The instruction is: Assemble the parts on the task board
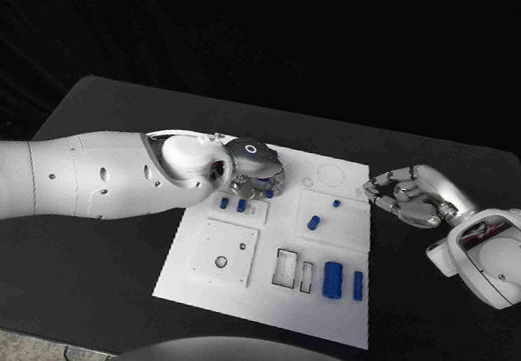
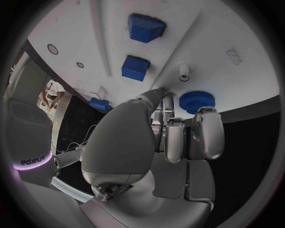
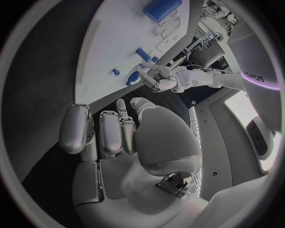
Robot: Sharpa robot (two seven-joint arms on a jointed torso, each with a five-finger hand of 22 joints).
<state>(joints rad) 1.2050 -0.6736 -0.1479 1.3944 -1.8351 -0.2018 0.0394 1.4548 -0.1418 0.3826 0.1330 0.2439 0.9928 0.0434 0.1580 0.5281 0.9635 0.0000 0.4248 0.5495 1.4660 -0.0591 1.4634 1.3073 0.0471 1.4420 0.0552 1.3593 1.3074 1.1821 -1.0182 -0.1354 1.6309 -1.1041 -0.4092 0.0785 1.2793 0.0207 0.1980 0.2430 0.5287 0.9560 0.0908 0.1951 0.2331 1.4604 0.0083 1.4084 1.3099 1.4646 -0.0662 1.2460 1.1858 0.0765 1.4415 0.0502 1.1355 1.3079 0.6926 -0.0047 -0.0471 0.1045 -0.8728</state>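
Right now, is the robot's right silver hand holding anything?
No. The right silver hand hovers beside the white task board, fingers curled in on nothing.

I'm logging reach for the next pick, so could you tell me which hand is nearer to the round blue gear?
Left. The left hand has its fingertips right beside the blue gear at the task board's far-left part; the right hand hangs at the board's far-right edge.
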